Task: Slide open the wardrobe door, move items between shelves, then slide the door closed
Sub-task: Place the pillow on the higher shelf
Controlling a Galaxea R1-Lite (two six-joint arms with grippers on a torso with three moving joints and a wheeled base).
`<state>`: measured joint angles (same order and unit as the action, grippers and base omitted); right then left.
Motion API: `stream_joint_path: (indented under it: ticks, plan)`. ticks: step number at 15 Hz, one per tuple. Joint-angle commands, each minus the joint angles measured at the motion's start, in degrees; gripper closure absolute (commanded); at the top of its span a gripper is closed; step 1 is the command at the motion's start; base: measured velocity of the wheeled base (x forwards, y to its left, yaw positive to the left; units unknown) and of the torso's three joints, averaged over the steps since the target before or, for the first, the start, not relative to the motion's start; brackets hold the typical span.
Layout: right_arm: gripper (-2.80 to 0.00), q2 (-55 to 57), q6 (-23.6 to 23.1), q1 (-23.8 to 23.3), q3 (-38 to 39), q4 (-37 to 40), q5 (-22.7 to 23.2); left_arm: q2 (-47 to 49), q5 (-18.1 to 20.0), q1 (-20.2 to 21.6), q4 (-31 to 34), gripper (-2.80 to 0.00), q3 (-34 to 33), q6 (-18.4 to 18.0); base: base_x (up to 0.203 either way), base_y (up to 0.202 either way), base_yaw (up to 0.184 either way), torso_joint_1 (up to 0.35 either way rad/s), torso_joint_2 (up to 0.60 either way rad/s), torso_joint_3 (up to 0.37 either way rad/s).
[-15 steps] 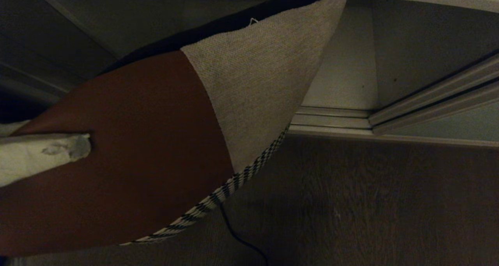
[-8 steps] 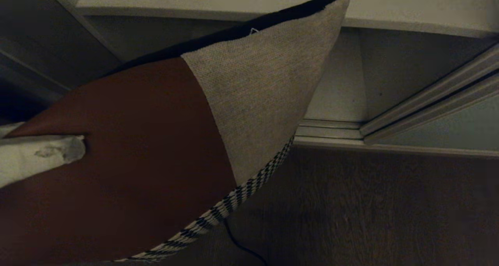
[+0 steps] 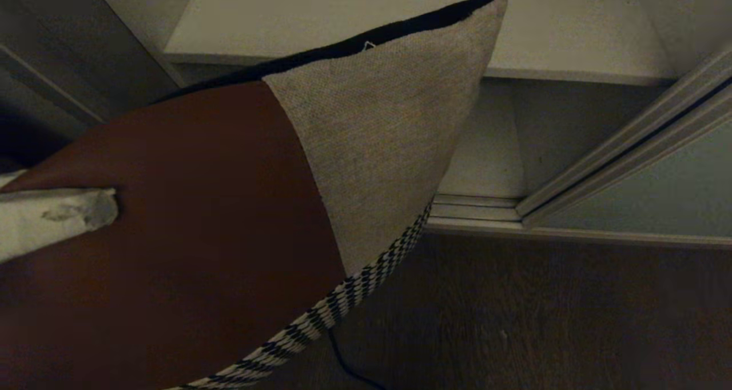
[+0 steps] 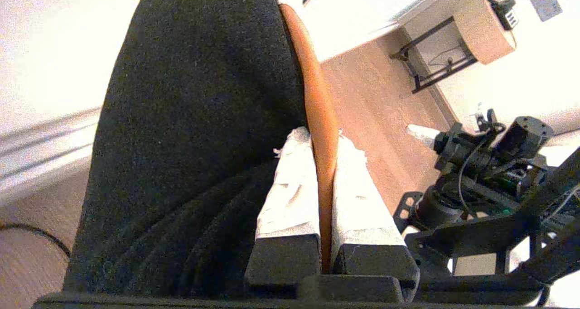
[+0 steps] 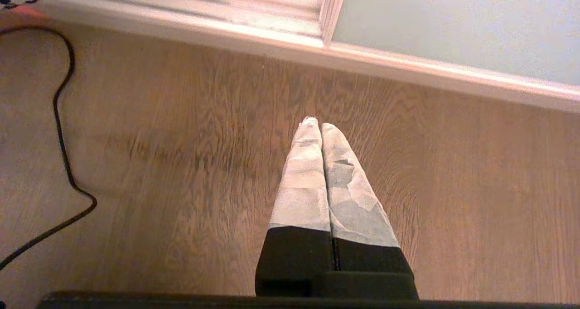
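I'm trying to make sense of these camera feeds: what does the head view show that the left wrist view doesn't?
Only the head view shows the off-white shelf inside the wardrobe, the pale grey-green sliding door pushed to the right, and the cushion's beige block and houndstooth edge. Only the left wrist view shows the cushion's black back, both fingers of the left hand pinching its brown edge, and the robot's other arm. Both show the cushion, the left hand gripping it, and the wood floor.
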<state>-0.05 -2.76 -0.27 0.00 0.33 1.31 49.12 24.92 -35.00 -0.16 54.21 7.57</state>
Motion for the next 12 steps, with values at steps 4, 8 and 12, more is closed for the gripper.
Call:
stream_joint_path:
  ticks: [4, 8, 12]
  plan:
    - [0.00, 0.05, -0.05, 0.00, 0.18, 0.02, 0.01, 0.37, 0.13, 0.11, -0.11, 0.00, -0.33, -0.01, 0.000, 0.000, 0.000, 0.003, 0.00, 0.199]
    - [0.00, 0.05, -0.05, 0.00, 0.18, 0.02, 0.01, 0.37, 0.13, 0.11, -0.11, 0.00, -0.42, -0.10, 0.000, 0.000, 0.000, 0.002, 0.00, 0.200]
    - [0.00, 0.03, -0.05, 0.00, 0.18, 0.02, 0.01, 0.28, 0.13, 0.11, -0.11, 0.00, -0.60, -0.15, 0.000, 0.000, 0.000, 0.000, 0.00, 0.203]
